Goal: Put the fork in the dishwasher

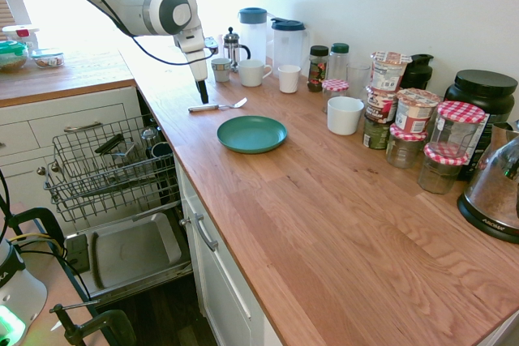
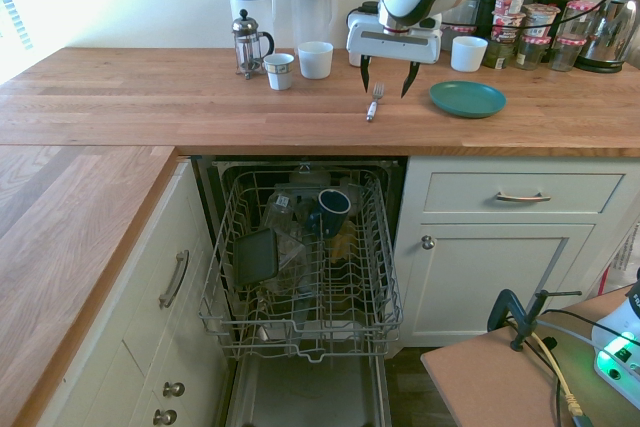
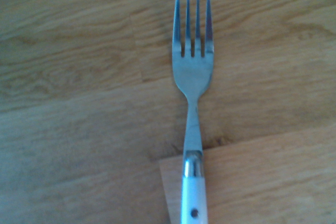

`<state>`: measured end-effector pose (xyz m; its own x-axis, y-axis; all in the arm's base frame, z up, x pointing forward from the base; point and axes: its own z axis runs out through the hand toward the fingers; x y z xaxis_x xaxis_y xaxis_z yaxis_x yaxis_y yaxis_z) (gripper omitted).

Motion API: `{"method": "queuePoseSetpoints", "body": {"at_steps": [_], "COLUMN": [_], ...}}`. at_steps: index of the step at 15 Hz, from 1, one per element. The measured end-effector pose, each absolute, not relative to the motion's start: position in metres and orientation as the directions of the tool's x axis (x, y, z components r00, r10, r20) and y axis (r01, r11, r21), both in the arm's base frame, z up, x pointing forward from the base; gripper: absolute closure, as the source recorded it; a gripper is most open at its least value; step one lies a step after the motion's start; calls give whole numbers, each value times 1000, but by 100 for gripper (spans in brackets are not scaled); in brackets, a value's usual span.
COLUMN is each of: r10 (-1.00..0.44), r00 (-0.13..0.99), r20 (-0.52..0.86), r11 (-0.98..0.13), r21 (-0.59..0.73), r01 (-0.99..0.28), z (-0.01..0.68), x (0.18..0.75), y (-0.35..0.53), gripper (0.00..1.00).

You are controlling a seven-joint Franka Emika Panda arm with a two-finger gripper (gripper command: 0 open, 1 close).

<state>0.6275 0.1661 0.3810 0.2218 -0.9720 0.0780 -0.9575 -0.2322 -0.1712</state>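
Observation:
The fork lies flat on the wooden counter, its tines toward the wall. It is silver with a pale handle end, and it fills the wrist view, the fork seen straight from above. In the first exterior view the fork rests left of the teal plate. My gripper hangs open well above the fork's tine end, one finger on each side and nothing between them; from the other side the gripper stands over the handle end. The dishwasher is open below the counter with its wire rack pulled out.
A teal plate sits right of the fork. Behind it stand a French press, cups and two jugs. Jars and a kettle crowd the far counter. The rack holds a dark mug and a dark container.

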Motion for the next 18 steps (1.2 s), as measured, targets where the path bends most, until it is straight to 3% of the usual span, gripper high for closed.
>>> {"method": "queuePoseSetpoints", "body": {"at_steps": [6,13,14,18], "r10": [-982,-986,-987,-987], "r00": [152,136,135,139], "r20": [109,96,91,74], "r11": [-165,-146,-144,-146], "r21": [-123,-97,-97,-93], "r01": [-979,-985,-985,-985], "z": [360,343,343,342], "x": [678,688,688,688], "y": [169,167,166,166], "gripper": [0,0,100,100]}}
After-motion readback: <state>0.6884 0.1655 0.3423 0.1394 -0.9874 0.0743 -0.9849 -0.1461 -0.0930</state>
